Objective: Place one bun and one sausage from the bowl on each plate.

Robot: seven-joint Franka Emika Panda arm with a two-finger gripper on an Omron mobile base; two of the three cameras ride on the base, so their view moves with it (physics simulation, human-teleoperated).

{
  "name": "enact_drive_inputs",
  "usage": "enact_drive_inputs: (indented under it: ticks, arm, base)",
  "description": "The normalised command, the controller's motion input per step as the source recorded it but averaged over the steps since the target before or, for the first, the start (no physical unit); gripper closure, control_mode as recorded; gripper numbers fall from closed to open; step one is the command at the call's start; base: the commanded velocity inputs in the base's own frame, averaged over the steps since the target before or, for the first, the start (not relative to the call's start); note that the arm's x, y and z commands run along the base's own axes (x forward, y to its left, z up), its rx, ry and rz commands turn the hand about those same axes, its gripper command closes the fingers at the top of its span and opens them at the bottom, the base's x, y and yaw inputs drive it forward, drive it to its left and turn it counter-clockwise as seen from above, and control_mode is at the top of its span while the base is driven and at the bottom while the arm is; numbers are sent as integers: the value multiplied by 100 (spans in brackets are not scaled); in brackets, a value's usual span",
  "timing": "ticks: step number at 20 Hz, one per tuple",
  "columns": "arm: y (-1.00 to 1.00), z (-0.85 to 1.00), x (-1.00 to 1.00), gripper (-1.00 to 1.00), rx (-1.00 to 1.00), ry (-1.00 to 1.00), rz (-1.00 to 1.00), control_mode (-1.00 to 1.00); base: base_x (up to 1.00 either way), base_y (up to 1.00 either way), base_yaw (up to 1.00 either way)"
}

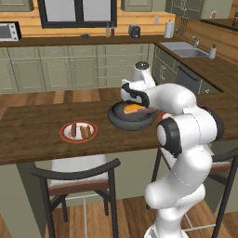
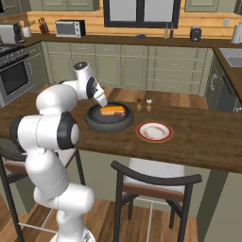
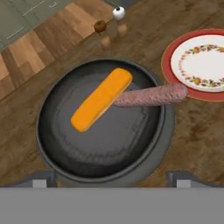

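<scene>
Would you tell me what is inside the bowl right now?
The bowl holds one bun and one sausage, whose end overhangs the rim. Where they cross, which lies on top is unclear.

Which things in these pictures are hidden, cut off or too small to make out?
- Red-rimmed empty plate: cut off by the right edge in the hand view; in the left base view the white arm hides nearly all of it.
- Pincer: open; in both base views the hand hides its fingertips.
- Two small shakers: too small to tell salt from pepper.
- Brownish sausage: whether its tip touches the plate is unclear.
</scene>
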Motion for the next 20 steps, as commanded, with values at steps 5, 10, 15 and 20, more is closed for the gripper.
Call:
enact_drive_inputs:
  ticks: [5, 10, 15, 20]
  arm:
    - [-22, -61, 32, -100, 13, 24, 0, -100]
    - [2, -13, 64, -100, 2, 12, -2, -100]
    - [11, -41, 34, -100, 0, 1, -8, -100]
    - [12, -49, 18, -100, 0, 2, -11, -100]
  base:
    - [0, 0, 0]
    - [0, 0, 0]
    - [0, 0, 0]
    - [0, 0, 0]
